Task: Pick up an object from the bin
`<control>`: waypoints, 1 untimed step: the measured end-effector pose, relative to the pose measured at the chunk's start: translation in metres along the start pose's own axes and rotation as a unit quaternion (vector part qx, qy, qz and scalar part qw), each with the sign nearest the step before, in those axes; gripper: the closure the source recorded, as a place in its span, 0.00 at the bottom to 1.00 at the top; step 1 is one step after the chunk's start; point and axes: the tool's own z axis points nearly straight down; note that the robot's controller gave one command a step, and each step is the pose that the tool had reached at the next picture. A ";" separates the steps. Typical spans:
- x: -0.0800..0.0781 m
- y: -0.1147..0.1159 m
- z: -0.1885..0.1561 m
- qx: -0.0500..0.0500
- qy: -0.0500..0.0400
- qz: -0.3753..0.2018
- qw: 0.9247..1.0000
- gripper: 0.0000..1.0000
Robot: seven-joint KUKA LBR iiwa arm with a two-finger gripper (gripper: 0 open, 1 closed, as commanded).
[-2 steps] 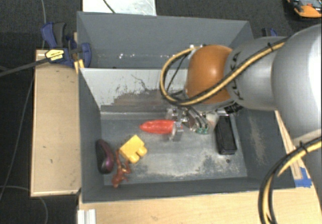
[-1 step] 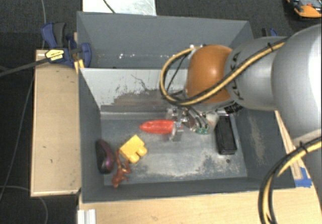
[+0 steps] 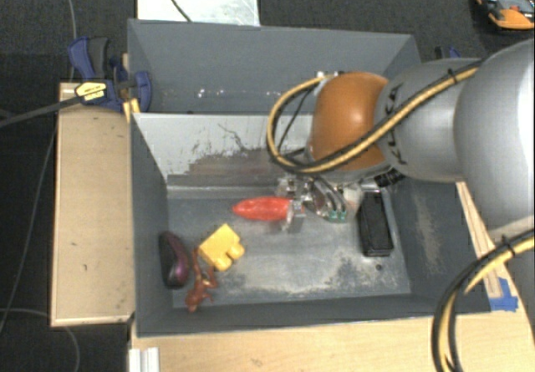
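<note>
Camera view: red oblong toy [image 3: 257, 210] lies just beside gripper [image 3: 294, 213].

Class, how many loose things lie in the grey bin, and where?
5: a red pepper-like thing mid-bin; a yellow block, a purple aubergine and a small brown piece front-left; a black bar right. The arm may hide others.

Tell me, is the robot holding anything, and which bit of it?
I can't tell. The gripper sits at the right end of the long red thing in the middle of the bin, but whether it grips that end isn't visible.
</note>
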 end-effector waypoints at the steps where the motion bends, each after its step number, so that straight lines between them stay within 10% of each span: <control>1: 0.000 0.000 -0.011 0.000 -0.001 0.001 1.000 1.00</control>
